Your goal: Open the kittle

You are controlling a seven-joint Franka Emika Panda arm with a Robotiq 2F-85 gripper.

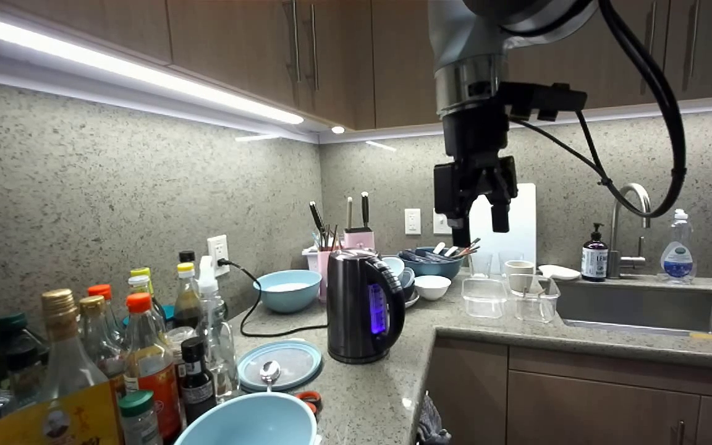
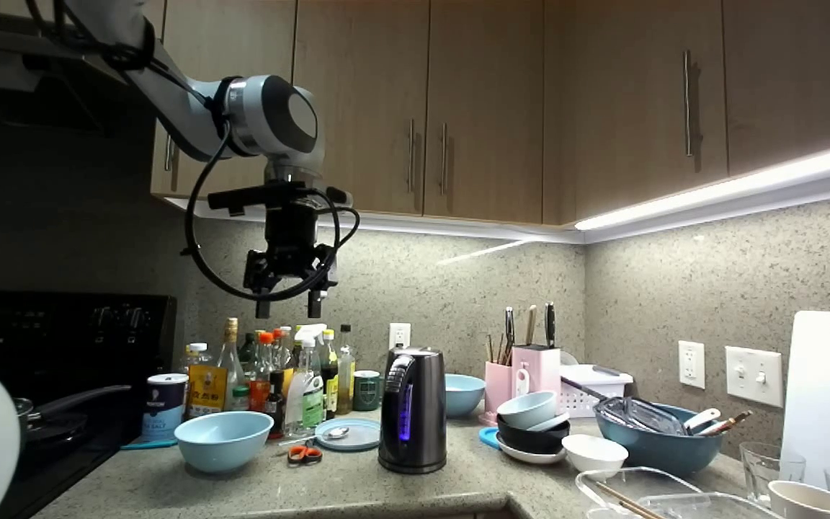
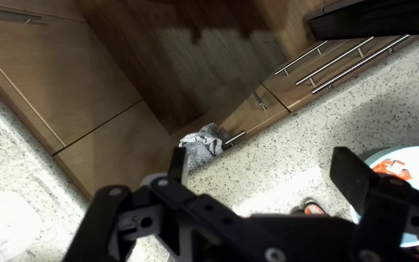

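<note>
I have the Robotiq gripper (image 2: 289, 306), its 2 fingers (image 2: 314, 305) spread, hanging higher than the dark electric kettle (image 2: 426, 411) and well apart from it. The kettle stands upright on the speckled countertop (image 2: 343, 486), its lid (image 1: 354, 253) down, just beside a light-blue plate (image 2: 366, 436) that bears a metal spoon (image 2: 338, 432). I also see orange-handled scissors (image 2: 305, 453) lying near the plate.
</note>
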